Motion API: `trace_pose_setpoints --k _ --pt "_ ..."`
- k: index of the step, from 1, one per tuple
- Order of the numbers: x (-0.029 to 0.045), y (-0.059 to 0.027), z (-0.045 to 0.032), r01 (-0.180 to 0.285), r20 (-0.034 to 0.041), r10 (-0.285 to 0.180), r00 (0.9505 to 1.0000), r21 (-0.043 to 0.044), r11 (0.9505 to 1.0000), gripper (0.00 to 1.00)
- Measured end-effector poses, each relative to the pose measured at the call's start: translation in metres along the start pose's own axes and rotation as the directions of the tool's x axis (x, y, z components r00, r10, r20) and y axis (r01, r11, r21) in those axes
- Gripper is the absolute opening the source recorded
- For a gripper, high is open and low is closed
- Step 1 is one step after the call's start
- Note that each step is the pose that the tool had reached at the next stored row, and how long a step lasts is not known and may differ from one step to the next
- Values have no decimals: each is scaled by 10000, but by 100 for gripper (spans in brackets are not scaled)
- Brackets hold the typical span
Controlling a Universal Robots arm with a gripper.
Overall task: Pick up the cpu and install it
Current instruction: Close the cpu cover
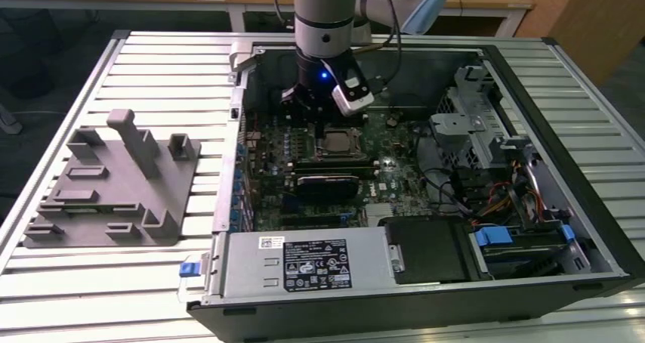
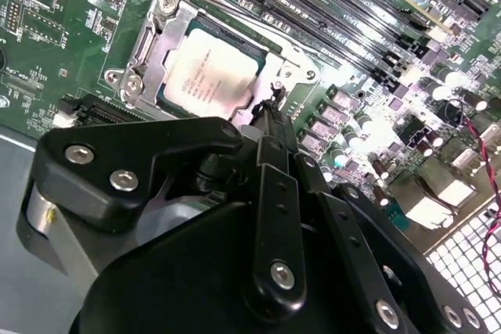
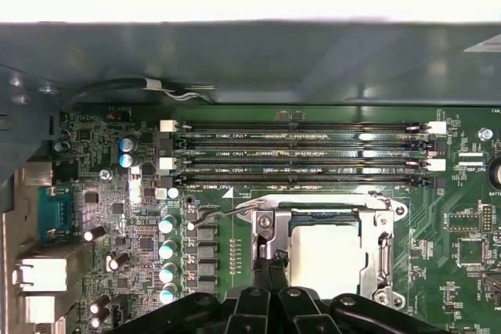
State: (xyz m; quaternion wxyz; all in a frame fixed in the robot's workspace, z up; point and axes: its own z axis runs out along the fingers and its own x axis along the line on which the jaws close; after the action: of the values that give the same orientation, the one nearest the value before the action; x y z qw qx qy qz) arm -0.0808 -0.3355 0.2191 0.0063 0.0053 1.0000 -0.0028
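Gripper (image 1: pixel 320 134) is hanging low inside the open computer case (image 1: pixel 564 143), its black fingers (image 2: pixel 274 142) drawn together to a narrow tip with nothing between them. That tip is sitting just beside one edge of the cpu (image 2: pixel 205 76), which is lying flat in its metal socket frame (image 2: pixel 156 33) on the green motherboard (image 1: pixel 398 169), next to the memory slots (image 3: pixel 301 146). A grey tray (image 1: pixel 111 184) is resting near the worktop's (image 1: pixel 151 63) edge at the exterior view's left
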Motion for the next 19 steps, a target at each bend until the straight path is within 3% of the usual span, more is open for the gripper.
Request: trace_pose_setpoints --k 3,10,14,19 --pt "-76 1 1 -1 1 1 10000 -1 10000 11" --pt "-350 6 5 -1 2 1 10000 -1 10000 11" --pt "-369 7 -18 -3 1 3 10000 -1 10000 11" --pt "-371 6 -119 -2 2 2 10000 -2 10000 11"
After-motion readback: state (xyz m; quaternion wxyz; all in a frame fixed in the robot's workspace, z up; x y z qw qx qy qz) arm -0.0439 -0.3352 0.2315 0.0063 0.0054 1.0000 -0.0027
